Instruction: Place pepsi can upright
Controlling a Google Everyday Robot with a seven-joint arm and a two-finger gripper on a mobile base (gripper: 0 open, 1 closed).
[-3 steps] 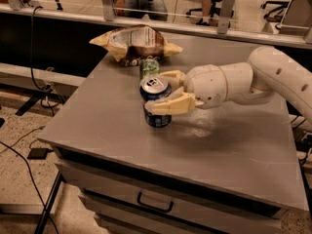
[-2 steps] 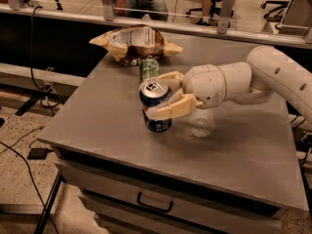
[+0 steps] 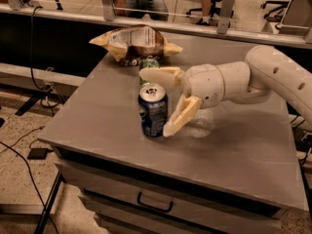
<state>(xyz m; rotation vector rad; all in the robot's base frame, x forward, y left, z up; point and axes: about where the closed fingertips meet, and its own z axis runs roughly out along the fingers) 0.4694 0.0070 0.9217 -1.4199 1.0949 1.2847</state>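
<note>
Camera view showed the pepsi can [image 3: 152, 112] standing on the grey table [image 3: 92, 116], left of middle and fairly near the front edge. Its long axis ran vertical, with the silver top pointing to 12 o'clock, and the base looked flat on the surface.

The gripper [image 3: 156, 103] reached in from 3 o'clock with its two fingers spread wide and nothing clamped between them. One finger stretched across behind the can's top at about 12 o'clock. The other slanted down beside the lower wall at about 4 o'clock, so close that I could not tell whether it touched the can or sat just beside it.

I judged the can light and thin-walled, with a smooth skin that could slip and would dent under a hard squeeze. I could not tell whether it was full or empty. Any regrasp should go across the mid-body, on opposite sides. Tall and narrow, it could tip from a brushing finger.

A green soda can [image 3: 148, 63] stood at 12 o'clock behind the pepsi can, just in front of a crumpled chip bag [image 3: 136, 43].
</note>
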